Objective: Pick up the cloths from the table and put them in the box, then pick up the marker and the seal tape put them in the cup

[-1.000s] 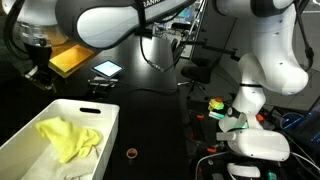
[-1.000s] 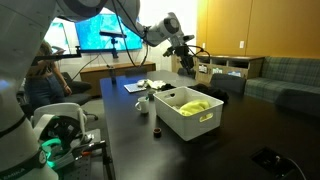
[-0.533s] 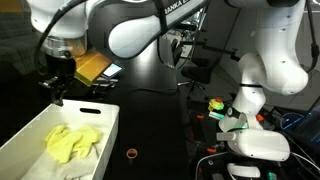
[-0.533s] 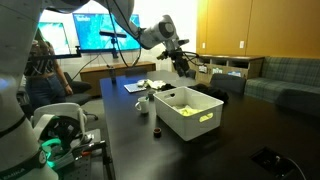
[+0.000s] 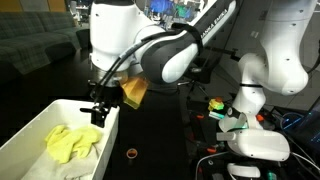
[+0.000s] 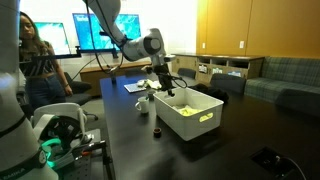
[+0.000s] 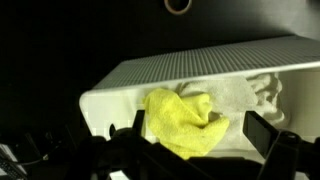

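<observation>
The white box [image 5: 108,122] stands on the dark table, also seen as the box [image 6: 196,126] and the box [image 7: 200,60]. Inside it lie both cloths: a crumpled yellow one [image 7: 185,122] [image 5: 72,143] and an off-white one [image 7: 240,95] beside it. My gripper [image 7: 200,130] hangs open just above them, with nothing between its fingers [image 7: 262,128]. In both exterior views the gripper [image 5: 98,108] [image 6: 163,88] sits over one end of the box. The seal tape [image 5: 131,153] [image 7: 178,5], a small ring, lies on the table beside the box. A white cup [image 6: 143,103] stands near the box. The marker is out of view.
A white robot base [image 5: 258,146] with a green-lit unit [image 5: 222,110] and cables stands beside the table. A person [image 6: 35,65] stands by the screens [image 6: 100,35] at the back.
The arm has swung from beyond the box to over its end and come lower. The jaws have spread wide. The yellow cloth in the box has settled lower.
</observation>
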You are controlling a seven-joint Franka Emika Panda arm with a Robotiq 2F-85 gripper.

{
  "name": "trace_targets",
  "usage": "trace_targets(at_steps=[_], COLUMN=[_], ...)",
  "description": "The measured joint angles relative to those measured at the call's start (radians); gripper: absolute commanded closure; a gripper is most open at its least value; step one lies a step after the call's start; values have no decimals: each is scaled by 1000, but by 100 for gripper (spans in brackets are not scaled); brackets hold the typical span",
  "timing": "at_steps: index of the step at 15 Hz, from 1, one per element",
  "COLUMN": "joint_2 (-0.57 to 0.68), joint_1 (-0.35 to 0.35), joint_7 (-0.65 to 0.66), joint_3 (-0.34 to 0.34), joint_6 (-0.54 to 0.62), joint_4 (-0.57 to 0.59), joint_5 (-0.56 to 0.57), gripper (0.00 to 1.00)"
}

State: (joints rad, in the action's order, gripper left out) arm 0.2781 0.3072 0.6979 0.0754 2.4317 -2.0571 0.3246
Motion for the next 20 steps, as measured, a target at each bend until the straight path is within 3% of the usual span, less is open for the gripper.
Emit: trace_targets(at_steps=[4,8,13,20], joint_2=[-84,-97,-51,62], joint_1=[-7,-19,-27,-20], joint_7=[-3,-30,-45,-65], joint_3=[5,14,14,14], joint_6=[118,163,186,233], joint_4=[-234,-350,-351,-266], joint_5=[-41,-116,-154,-154], gripper=[0,0,0,0])
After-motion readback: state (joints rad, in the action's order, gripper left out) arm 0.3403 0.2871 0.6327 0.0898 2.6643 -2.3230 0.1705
